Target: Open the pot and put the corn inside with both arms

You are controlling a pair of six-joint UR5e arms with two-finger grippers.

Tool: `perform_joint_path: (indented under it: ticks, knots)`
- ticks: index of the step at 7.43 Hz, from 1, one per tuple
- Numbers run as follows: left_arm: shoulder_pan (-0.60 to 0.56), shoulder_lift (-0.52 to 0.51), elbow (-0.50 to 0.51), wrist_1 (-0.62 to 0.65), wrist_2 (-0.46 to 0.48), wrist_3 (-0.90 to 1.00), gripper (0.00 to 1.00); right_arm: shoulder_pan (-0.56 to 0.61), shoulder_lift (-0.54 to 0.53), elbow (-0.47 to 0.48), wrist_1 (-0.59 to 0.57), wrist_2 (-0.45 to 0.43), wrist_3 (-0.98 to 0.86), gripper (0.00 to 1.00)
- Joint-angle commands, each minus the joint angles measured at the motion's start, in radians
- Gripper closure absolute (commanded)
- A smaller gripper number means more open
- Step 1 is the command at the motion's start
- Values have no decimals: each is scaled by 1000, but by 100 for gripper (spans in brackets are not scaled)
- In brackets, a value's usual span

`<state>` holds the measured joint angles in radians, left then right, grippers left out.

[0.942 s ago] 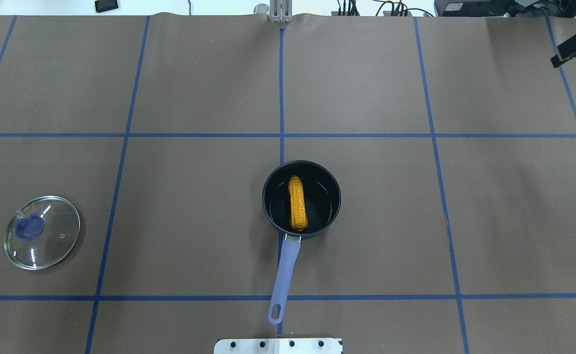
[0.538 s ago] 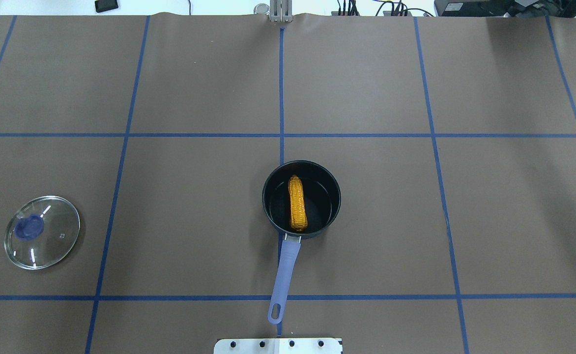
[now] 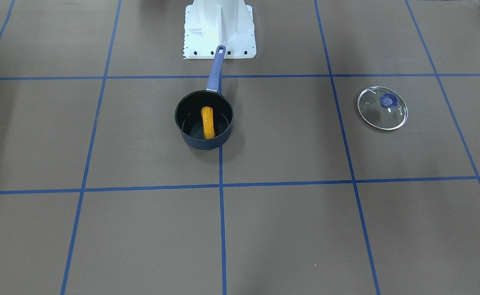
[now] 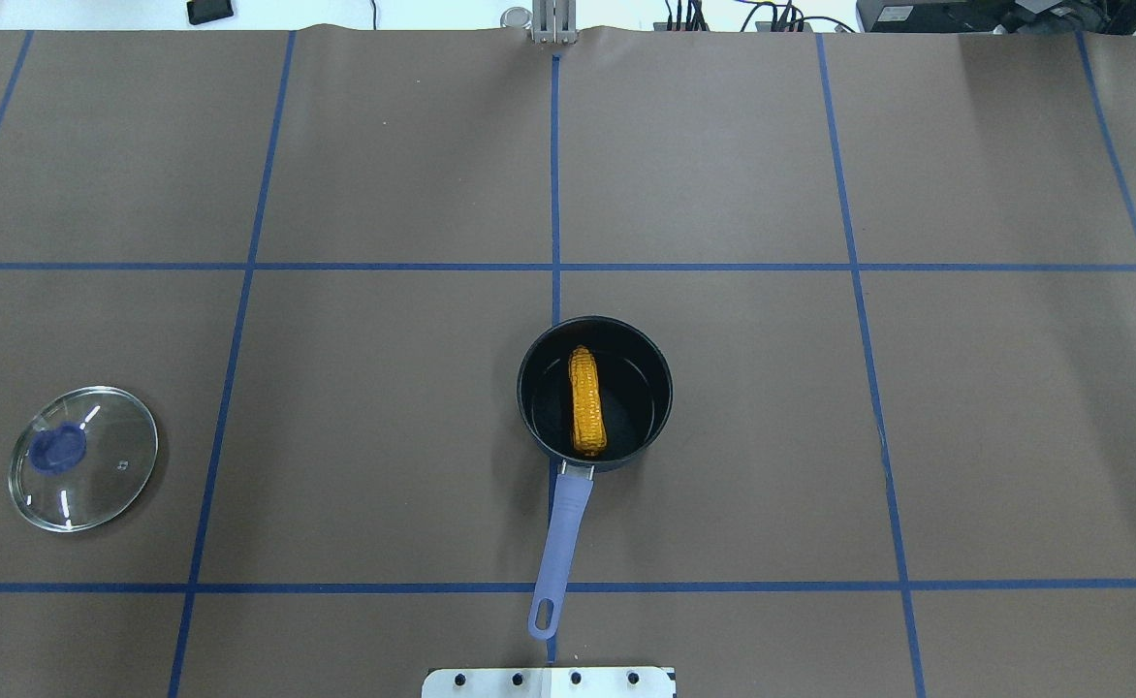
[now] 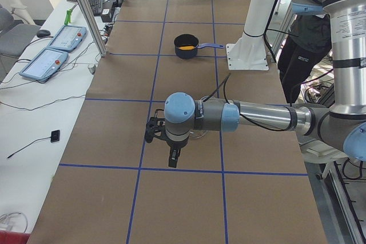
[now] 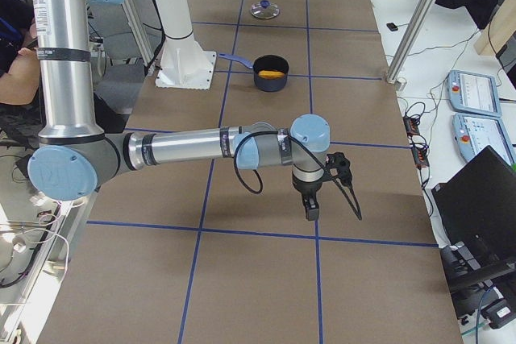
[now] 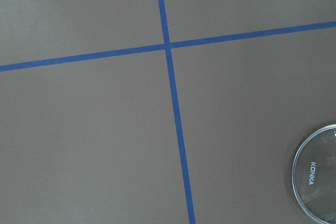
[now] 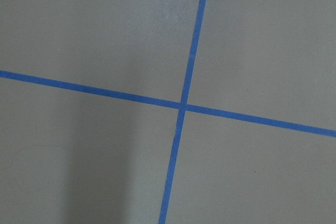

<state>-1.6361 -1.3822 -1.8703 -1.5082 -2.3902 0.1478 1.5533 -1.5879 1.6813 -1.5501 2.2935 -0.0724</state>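
The dark pot (image 4: pixel 660 393) with a blue handle (image 4: pixel 561 538) stands open mid-table, and the yellow-orange corn (image 4: pixel 586 402) lies inside it. Both also show in the front view, pot (image 3: pixel 201 143) and corn (image 3: pixel 208 122). The glass lid (image 4: pixel 83 458) with a blue knob lies flat far to the left; its edge shows in the left wrist view (image 7: pixel 317 179). My left gripper (image 5: pixel 173 161) hangs above the table near the lid. My right gripper (image 6: pixel 310 211) hangs over the table's right end. I cannot tell whether either is open or shut.
The white pedestal base (image 3: pixel 219 28) stands behind the pot's handle. Blue tape lines (image 4: pixel 555 267) grid the brown table cover. A person (image 5: pixel 309 32) stands behind the robot. Control pendants (image 6: pixel 476 90) lie on a side bench.
The right gripper, seen at the overhead view's top right edge 0.9 s ago, has left that view. Pot, corn and lid have not moved.
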Motion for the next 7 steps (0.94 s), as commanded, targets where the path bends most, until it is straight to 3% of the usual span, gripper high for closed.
perform_joint_path:
  ticks: [1,7]
  knots:
    - [1,12,0,-1,-1,-1,1,5,-6,-5,1,1,-1,0]
    - [1,26,-10,-3,-4,-1,1,5,-7,-6,-1,4,6,0]
